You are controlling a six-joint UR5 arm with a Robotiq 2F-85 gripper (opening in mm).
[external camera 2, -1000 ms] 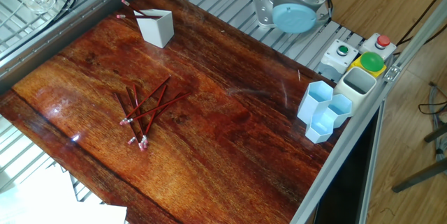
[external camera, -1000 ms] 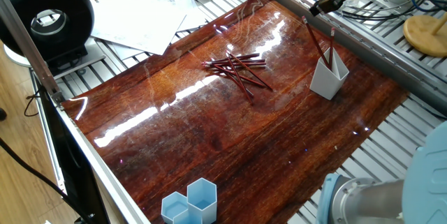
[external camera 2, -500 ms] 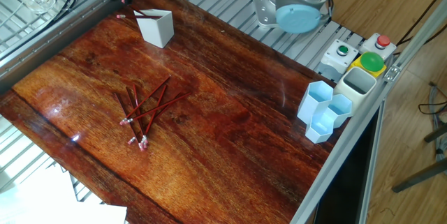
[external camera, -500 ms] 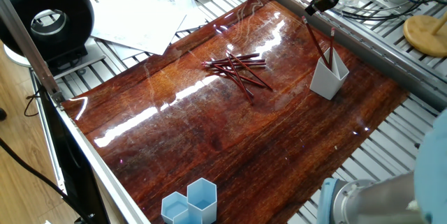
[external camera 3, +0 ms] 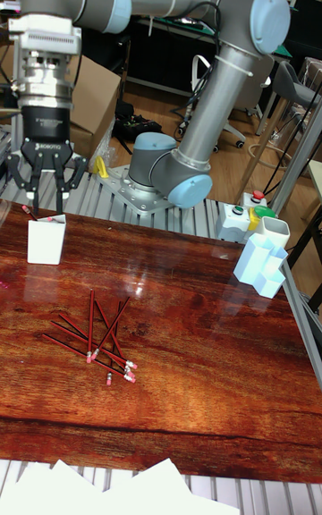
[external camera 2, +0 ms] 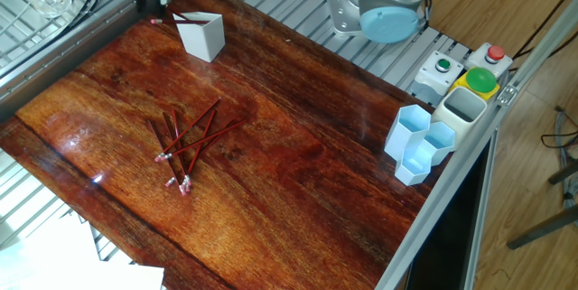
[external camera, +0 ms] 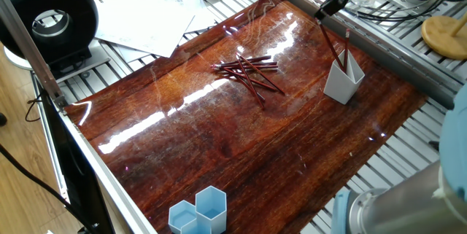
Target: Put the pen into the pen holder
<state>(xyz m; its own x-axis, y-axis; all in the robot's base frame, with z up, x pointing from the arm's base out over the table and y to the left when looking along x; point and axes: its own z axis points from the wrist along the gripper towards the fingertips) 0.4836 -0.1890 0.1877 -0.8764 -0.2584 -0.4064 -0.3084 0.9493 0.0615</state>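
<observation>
Up in one fixed view, a pen (external camera: 333, 46) leans in the white holder (external camera: 343, 81), its top near the gripper (external camera: 327, 9). Seen from the other fixed view, loose pens (external camera 2: 185, 144) lie mid-table. Finally, the tall view shows the fingers (external camera 3: 64, 177) spread apart above the holder, grasping nothing.

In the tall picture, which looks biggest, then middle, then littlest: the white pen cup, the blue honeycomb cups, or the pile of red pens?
1. The pile of red pens covers the most picture.
2. The blue honeycomb cups.
3. The white pen cup looks littlest, but only slightly. It's near the cups in size, so that order is unsure.
</observation>
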